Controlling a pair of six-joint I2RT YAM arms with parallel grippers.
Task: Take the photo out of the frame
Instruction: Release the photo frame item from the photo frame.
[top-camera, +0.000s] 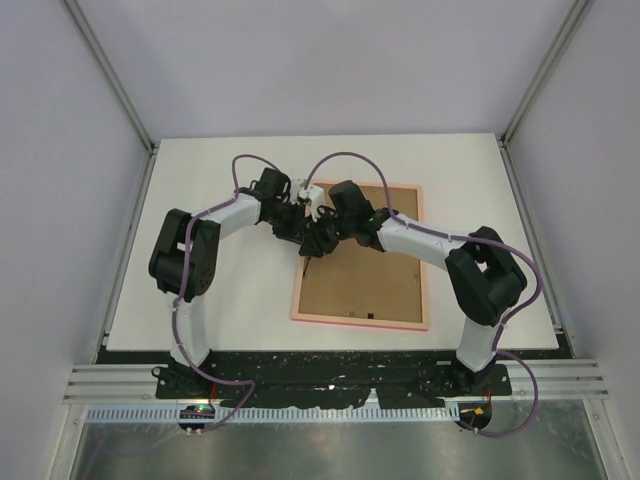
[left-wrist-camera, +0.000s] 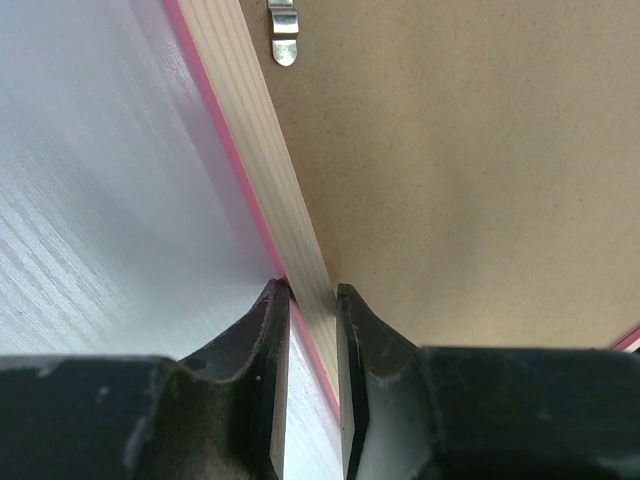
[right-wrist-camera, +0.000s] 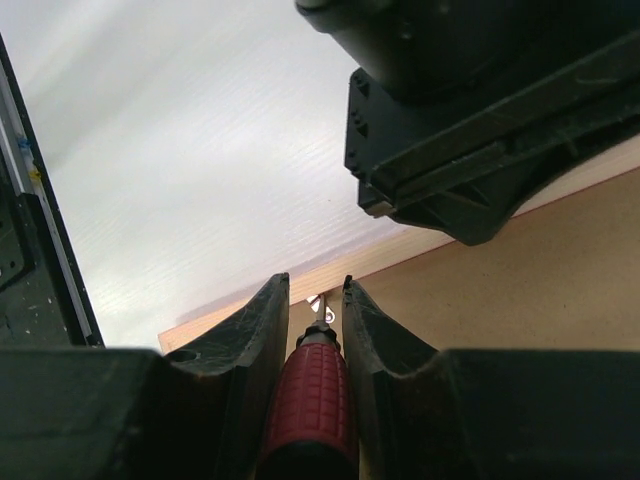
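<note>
Around the frame (left-wrist-camera: 258, 150) rim clamps the left gripper (left-wrist-camera: 312, 292) (right gripper (right-wrist-camera: 316, 285) grasps a screwdriver (right-wrist-camera: 314, 400)).

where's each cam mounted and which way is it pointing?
Top: above, behind the bases, looking down on table; shows left arm, right arm, face-down frame.
Left wrist: on left arm, looking along its jaws, which clamp the frame's rim; board, clip beyond.
Right wrist: on right arm, looking along its jaws, shut on a screwdriver; left arm's end above.
Shared: both wrist views show the rim and board.
</note>
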